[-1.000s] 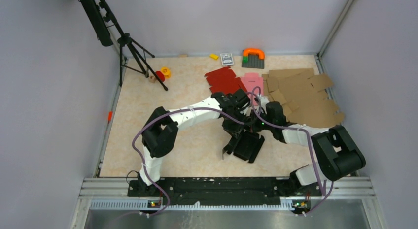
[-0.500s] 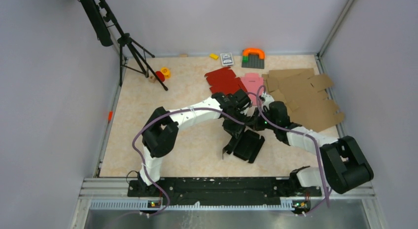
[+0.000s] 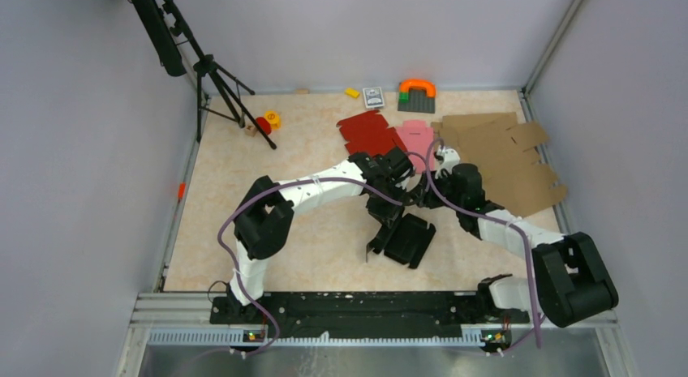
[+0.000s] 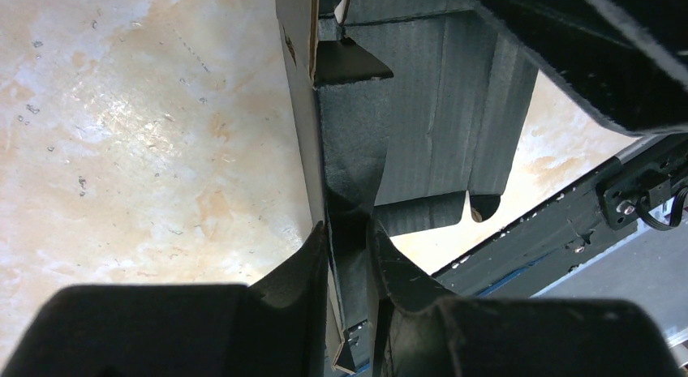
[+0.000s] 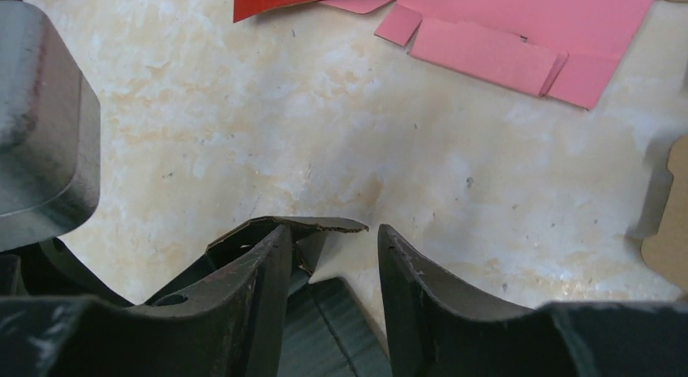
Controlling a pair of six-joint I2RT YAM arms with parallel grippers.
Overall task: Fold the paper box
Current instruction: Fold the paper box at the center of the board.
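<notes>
left wrist view: left jaws pinched narrow on an upright wall of the black paper box (image 4: 422, 109), likely to steady it for folding.
right jaws: parted, flap tip (image 5: 324, 224) between them, ungripped.
box place: mid bench (image 3: 308, 255), between both arms.

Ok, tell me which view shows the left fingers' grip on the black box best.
Left wrist view: the left fingers pinch an upright panel of the paper box close up. Top external shows most of the box, but the left arm hides the pinch. Right wrist catches only a flap edge.
</notes>
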